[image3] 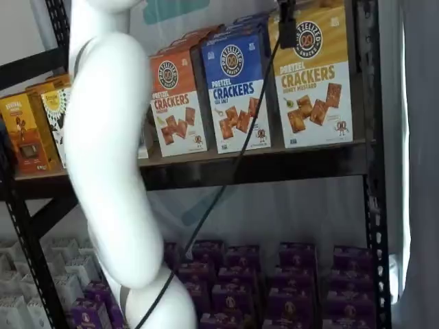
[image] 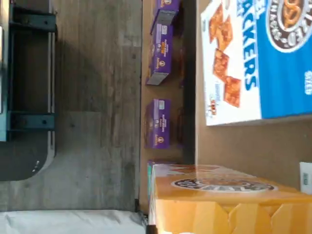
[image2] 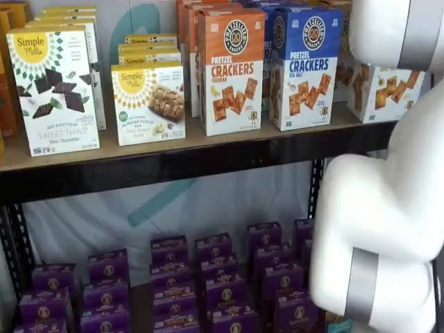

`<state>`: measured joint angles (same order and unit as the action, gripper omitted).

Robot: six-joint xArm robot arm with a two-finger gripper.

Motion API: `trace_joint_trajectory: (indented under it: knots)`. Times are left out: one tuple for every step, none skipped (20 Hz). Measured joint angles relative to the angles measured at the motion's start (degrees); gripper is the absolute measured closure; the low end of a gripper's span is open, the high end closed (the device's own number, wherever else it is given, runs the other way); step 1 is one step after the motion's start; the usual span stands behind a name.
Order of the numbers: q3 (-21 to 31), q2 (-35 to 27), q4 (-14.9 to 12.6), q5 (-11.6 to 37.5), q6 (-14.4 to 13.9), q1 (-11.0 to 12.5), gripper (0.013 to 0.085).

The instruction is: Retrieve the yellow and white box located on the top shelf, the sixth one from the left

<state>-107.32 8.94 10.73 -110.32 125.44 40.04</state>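
In the wrist view, which is turned on its side, the yellow and white box (image: 229, 200) fills the close foreground, with the blue and white sea-salt cracker box (image: 253, 58) beside it and purple boxes (image: 160, 53) on the lower shelf beyond. No fingers appear here.

In a shelf view, the white arm (image2: 388, 229) covers the right side; the orange cheddar box (image2: 231, 69) and the blue box stand on the top shelf (image2: 173, 163), and the target is largely hidden behind the arm.

In a shelf view, the target (image3: 312, 79) stands at the right end of the top shelf, just beside the blue box. The gripper (image3: 287, 24) shows only as a dark piece with its cable at the top edge, in front of the box's upper left corner; its opening cannot be told.

A good approach would likely centre the fingers on the target's width, clear of the blue neighbour, before closing.
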Motion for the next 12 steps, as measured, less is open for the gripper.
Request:
trace_joint_trajectory:
  knots:
    - [0.5, 0.7, -0.2, -0.4, 0.2, 0.1, 0.037]
    - [1.5, 1.7, -0.5, -0.8, 0.4, 0.2, 0.037]
    - [2.5, 2.8, -0.9, -1.2, 0.5, 0.2, 0.037]
    - [3.4, 3.6, -1.2, -1.3, 0.5, 0.1, 0.037]
    - [4.7, 4.8, -1.6, -1.5, 0.5, -0.2, 0.037]
    - [5.6, 5.7, -1.8, -1.7, 0.4, -0.4, 0.037]
    - [6.7, 6.6, -2.1, -1.9, 0.2, -0.7, 0.037]
    - [7.5, 7.3, -2.3, -2.0, 0.0, -1.0, 0.037]
    - [8.2, 7.9, -2.7, -2.4, -0.3, -1.4, 0.037]
    - [8.9, 8.5, -2.9, -2.6, -0.6, -1.8, 0.037]
    - [10.4, 9.7, -3.2, -2.7, -1.2, -2.5, 0.037]
    - [11.3, 10.5, -3.4, -2.7, -1.6, -3.0, 0.037]
